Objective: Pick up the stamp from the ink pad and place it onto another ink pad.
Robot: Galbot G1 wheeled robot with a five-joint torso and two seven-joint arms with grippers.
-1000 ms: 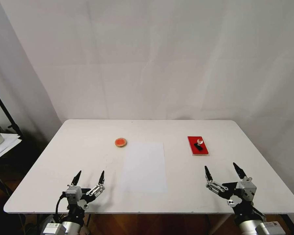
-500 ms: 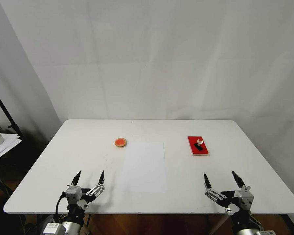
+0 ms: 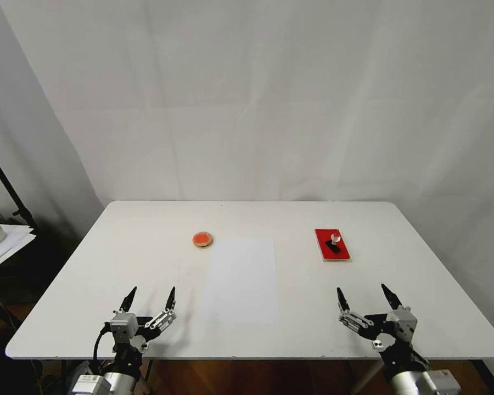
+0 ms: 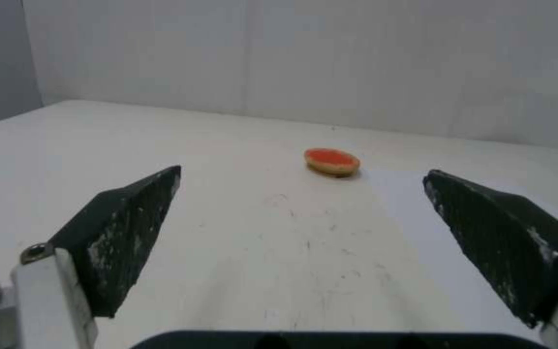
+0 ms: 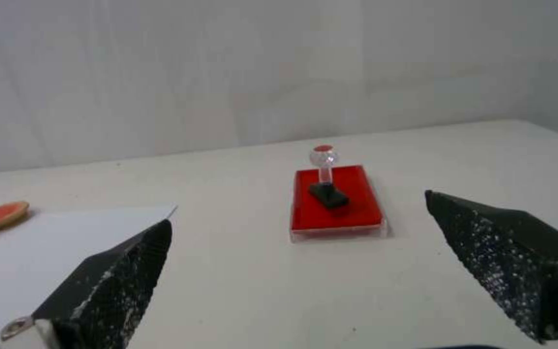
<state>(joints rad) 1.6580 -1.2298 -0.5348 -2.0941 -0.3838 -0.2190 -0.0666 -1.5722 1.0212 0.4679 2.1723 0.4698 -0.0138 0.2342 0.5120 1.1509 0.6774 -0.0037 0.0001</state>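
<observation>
A: Start nearest. What sits at the tabletop's (image 3: 121,258) front edge?

B: Both grippers. The left gripper (image 3: 149,299) is near the front left corner, jaws spread wide, holding nothing. The right gripper (image 3: 366,299) is near the front right corner, jaws also spread and empty.

A: And beyond them?

B: A sheet of white paper (image 3: 241,280) lies flat in the middle of the tabletop. Past its far left corner is the round ink pad (image 3: 202,239), tan rim and orange-red centre, with nothing on it. Toward the right edge, well beyond the right gripper, the red rectangular ink pad (image 3: 331,244) carries the stamp (image 3: 333,242), upright, black base on the red surface, clear ball knob on top.

A: So how far along?

B: By my reading, nothing is done yet. The stamp is ungrasped on the red pad; the reach, pickup, carry across and set-down on the round pad all remain.

A: Anything different from a second ago?

B: The right gripper has drifted slightly toward the left and the front edge. The left gripper, the stamp and both pads are where they were.
</observation>
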